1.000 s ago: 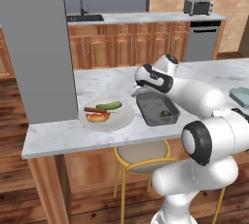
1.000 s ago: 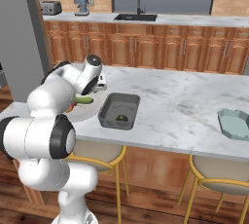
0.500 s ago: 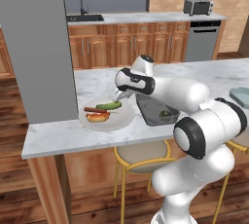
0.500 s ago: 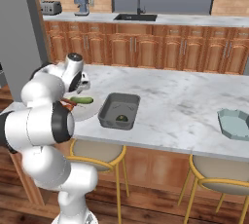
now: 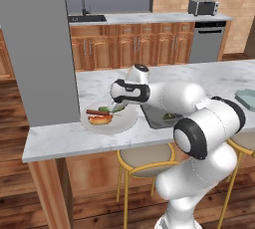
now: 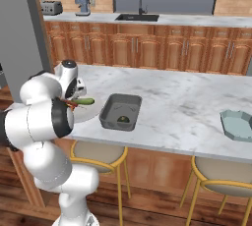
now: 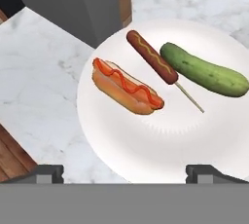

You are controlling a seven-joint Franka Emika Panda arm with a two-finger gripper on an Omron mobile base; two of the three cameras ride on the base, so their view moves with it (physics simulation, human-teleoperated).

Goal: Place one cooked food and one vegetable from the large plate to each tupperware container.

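The large plate [image 7: 170, 135] carries a hot dog in a bun [image 7: 127, 87], a sausage on a stick [image 7: 151, 56] and a green cucumber [image 7: 204, 69]. My gripper [image 7: 126, 172] hovers open just above the plate's near side, with nothing between its fingertips [image 7: 46, 172]. From the left base view, the gripper [image 5: 118, 107] hangs over the plate [image 5: 122, 123] beside the cucumber [image 5: 105, 108]. To the plate's right, the dark grey tupperware container [image 6: 104, 120] holds a small green food item [image 6: 122, 119]. The pale blue-grey container [image 6: 237, 124] lies far right on the counter.
A tall grey column [image 5: 35, 49] stands right behind the plate at the counter's left end. The marble counter [image 6: 182, 97] stretches between the two containers. Bar stools [image 6: 96, 152] stand under the front edge. A sink and cabinets line the back wall.
The arm has swung left from beside the dark grey container to above the plate. The gripper has stayed open and empty throughout.
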